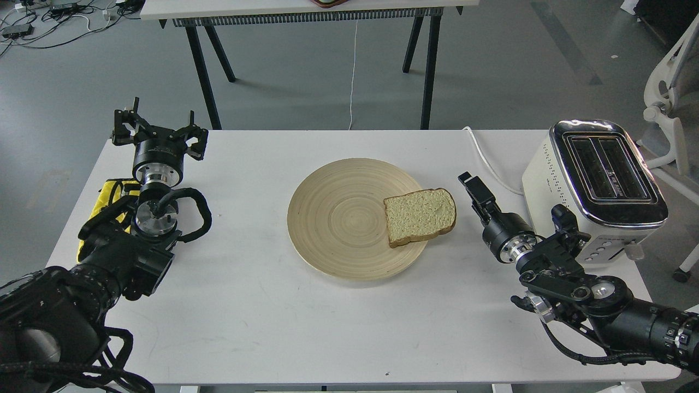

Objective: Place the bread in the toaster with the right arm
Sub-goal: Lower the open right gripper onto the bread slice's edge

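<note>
One slice of pale tan bread [420, 215] with a brown crust lies flat on the right side of a round wooden plate [338, 218] at the table's middle. The cream-white toaster [595, 191] with a chrome top and two empty slots stands at the right edge, its white cord [483, 155] running back over the table. My right gripper [473, 188] sits between the bread and the toaster, just right of the slice and apart from it; its fingers overlap, so I cannot tell its state. My left gripper [161, 128] is open and empty at the far left.
A yellow piece [112, 199] sits under the left arm near the table's left edge. A black-legged table [306, 11] stands behind. A white chair [669, 98] is beside the toaster at the right.
</note>
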You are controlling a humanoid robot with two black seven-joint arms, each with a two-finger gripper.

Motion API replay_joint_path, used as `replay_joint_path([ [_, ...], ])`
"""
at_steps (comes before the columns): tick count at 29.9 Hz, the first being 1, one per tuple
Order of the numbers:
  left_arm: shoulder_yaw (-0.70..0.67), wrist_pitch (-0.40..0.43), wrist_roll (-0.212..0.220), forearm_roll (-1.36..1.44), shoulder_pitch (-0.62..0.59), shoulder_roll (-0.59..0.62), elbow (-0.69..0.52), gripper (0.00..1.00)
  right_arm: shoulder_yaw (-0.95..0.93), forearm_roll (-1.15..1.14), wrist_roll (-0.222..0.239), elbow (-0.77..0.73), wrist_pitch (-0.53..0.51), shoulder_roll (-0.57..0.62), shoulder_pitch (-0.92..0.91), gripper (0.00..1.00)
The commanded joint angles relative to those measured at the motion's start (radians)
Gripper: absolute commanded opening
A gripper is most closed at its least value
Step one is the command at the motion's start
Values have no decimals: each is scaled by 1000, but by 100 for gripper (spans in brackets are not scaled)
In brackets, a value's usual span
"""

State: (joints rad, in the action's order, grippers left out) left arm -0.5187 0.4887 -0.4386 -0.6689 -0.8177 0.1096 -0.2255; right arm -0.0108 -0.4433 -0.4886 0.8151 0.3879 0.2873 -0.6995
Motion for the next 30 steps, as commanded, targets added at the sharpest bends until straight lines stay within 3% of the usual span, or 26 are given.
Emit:
replay_joint_path([
  [1, -1, 0, 0, 0, 0, 1, 0, 100, 23, -2, 0, 1, 0, -22, 5, 97],
  [30, -1, 0, 0, 0, 0, -1, 0, 100, 66, -2, 0, -2, -1, -57, 14, 63],
])
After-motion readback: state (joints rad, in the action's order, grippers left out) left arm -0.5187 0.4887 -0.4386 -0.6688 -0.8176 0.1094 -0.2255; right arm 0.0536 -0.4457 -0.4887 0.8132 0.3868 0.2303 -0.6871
